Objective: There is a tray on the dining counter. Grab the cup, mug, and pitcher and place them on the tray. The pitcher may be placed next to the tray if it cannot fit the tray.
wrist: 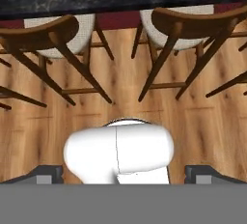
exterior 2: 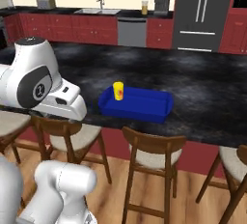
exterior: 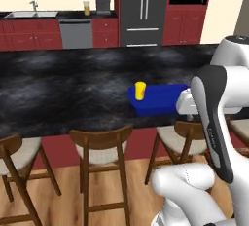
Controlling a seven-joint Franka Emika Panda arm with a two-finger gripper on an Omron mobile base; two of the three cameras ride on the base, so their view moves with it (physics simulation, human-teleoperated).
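Black marbled dining tabletop (exterior: 63,88) carries the blue tray (exterior: 160,99) near its front edge, above the wooden chairs (exterior: 101,144). Cup (exterior: 140,90) is done: yellow tumbler stands upright inside the tray at its 9 o'clock end in the left base view, same end in the right base view, red mark facing that camera. Rest of the tray floor looks bare, so room for the mug; neither base view shows a dark red mug on this tabletop. Pitcher (exterior: 87,8) judged to be the orange-filled vessel on the far kitchen counter at 12 o'clock, right of the sink (exterior: 30,13), well apart from the tray. So roughly one of three placed, two fetches left, and the pitcher one likely needs a base drive. Gripper (wrist: 123,170) is empty, jaws spread wide, tips at the two bottom corners of the hand view, aimed down at floor and chairs short of the tabletop edge. Arm is folded back near the base, clear of the tray.
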